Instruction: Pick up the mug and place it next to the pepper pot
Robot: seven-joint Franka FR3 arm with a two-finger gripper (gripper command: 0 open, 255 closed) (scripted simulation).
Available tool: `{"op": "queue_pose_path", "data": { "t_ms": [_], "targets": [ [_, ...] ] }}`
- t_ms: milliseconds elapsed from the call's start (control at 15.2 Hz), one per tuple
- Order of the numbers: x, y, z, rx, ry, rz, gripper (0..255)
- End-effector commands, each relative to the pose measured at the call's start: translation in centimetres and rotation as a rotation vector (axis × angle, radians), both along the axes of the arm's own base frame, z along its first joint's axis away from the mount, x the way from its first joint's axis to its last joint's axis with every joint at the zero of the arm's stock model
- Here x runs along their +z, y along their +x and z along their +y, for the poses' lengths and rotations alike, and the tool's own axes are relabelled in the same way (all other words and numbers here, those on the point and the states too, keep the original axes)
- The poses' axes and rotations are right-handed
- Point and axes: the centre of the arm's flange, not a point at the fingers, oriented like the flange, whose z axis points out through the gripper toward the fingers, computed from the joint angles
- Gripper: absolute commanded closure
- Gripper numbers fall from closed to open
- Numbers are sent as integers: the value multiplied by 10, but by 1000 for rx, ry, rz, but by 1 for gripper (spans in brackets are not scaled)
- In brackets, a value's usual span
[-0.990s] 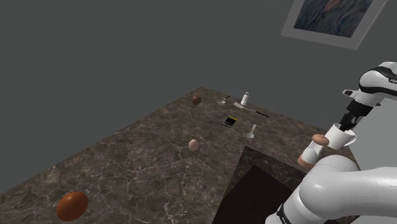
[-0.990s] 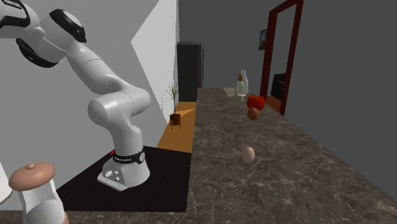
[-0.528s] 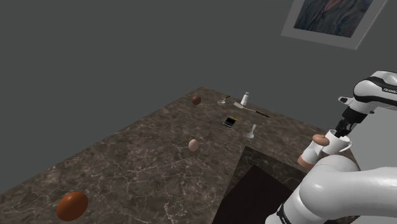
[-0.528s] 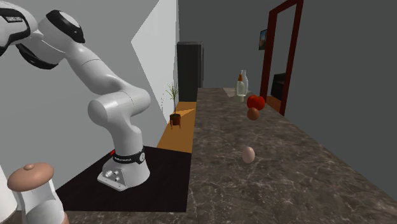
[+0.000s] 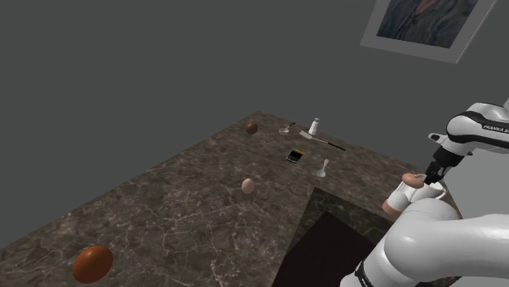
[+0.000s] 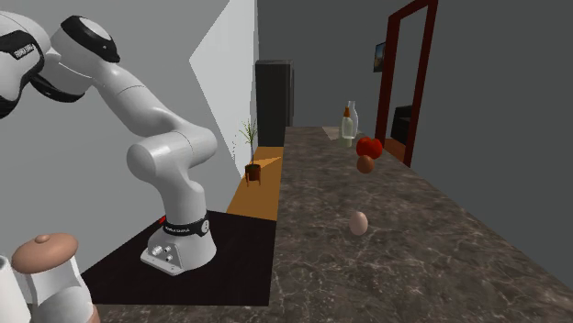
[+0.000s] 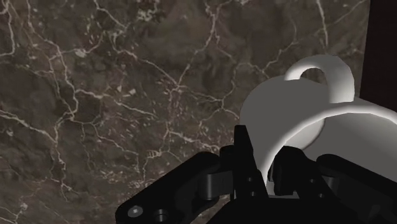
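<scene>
The white mug (image 7: 299, 118) hangs by its rim, clasped between my black fingers (image 7: 242, 153), with its handle on the far side from them. My gripper (image 7: 259, 168) is shut on it above the dark marble counter (image 7: 114, 95). In the shoulder view the gripper (image 5: 431, 174) holds the mug (image 5: 435, 188) low, close beside the pepper pot (image 5: 400, 196), a white body with a brown top and base. The arm's white elbow link hides part of the mug. In the second exterior view the pepper pot (image 6: 48, 268) stands at the lower left, and a white sliver of the mug (image 6: 5, 280) shows at the edge.
On the counter lie a pale brown egg (image 5: 248, 185), a large red-brown ball (image 5: 92, 263), a small dark ball (image 5: 252, 128), a white shaker (image 5: 313, 125), a black card (image 5: 294, 156) and cutlery. The black stand top (image 5: 326, 245) borders the counter. A bottle (image 6: 348, 124) stands far off.
My gripper has come down with the mug and shifted toward the shoulder view's left, ending low beside the pepper pot. Nothing else has moved.
</scene>
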Motion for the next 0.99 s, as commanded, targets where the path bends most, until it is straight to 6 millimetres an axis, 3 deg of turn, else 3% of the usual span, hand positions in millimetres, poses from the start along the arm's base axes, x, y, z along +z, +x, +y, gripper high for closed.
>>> {"op": "queue_pose_path", "data": {
  "t_ms": [0, 396, 924],
  "targets": [
    [-13, 3, 1, 2, 4, 0, 255],
    [-45, 3, 1, 2, 4, 0, 255],
    [-47, 3, 1, 2, 4, 0, 255]
  ]
}}
